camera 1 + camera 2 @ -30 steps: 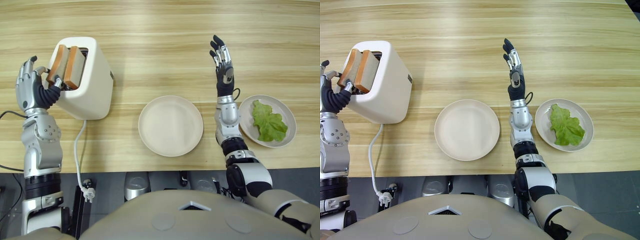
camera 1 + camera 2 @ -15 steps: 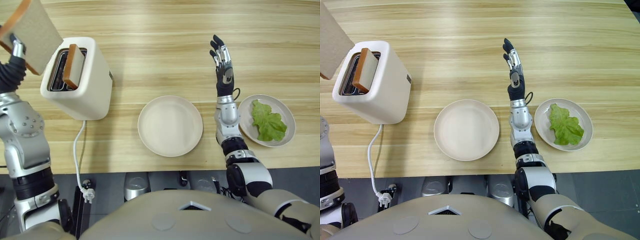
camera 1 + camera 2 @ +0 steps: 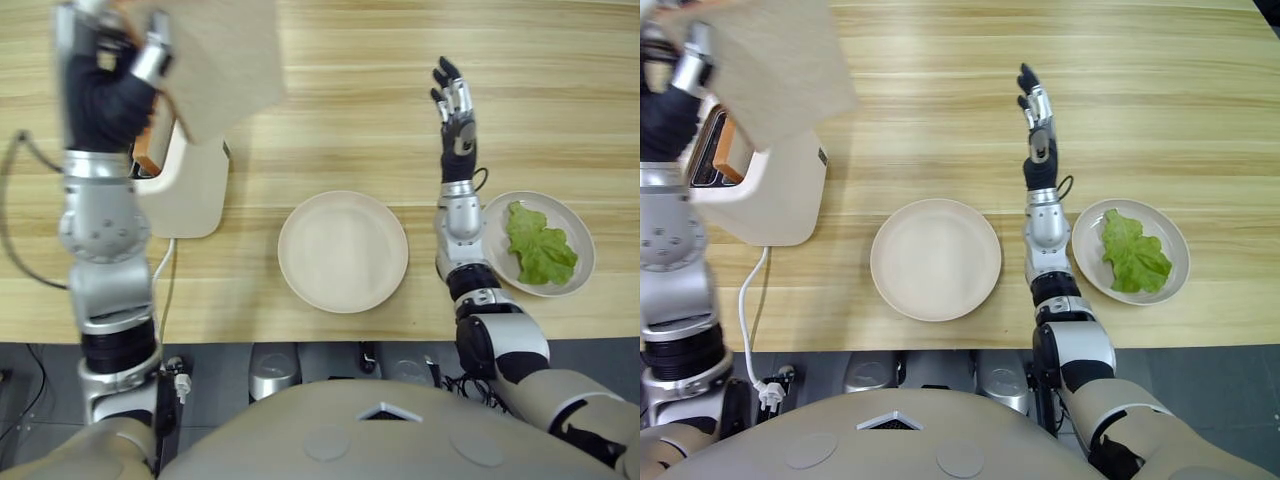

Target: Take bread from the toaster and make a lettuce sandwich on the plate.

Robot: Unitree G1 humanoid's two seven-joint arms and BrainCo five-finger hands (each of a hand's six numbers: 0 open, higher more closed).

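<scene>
Left hand (image 3: 108, 88): raised well above the desk (image 3: 330, 110), fingers closed on one edge of a bread slice (image 3: 222, 58). Most of the slice juts out to the hand's right.
Slice: in the air, clear of the toaster (image 3: 198, 185), which stands directly under the hand and is partly hidden by it.
Second slice (image 3: 728, 150): upright in the slot under the hand, not yet taken.
Plate (image 3: 343, 252): bare, down and to the right of the left hand and well apart from it. It sits just left of the right hand.
Right hand (image 3: 457, 112): fingers stretched out straight, holding nothing. It stands between the plate and the dish (image 3: 560, 210).
Lettuce (image 3: 541, 244): on the dish, just right of the right forearm.
Risk, grip: the hold is only at an edge, so the slice could swing, tear or slip out on the way to the plate.
Risk, toaster: lowering too soon would likely bump the toaster under the hand or knock the second slice.
Risk, landing: a release from this height, or short of the plate, would probably leave the slice on the desk or half over the rim.
Risk, right arm: it stands close by the plate's right edge, so a wide swing of the left hand could meet it.
In the way: the toaster body beneath the hand. The path should stay high until past it.
Cord (image 3: 741, 310): runs off the desk's near edge below the left hand, beside the arm. A dropped elbow might snag it.
</scene>
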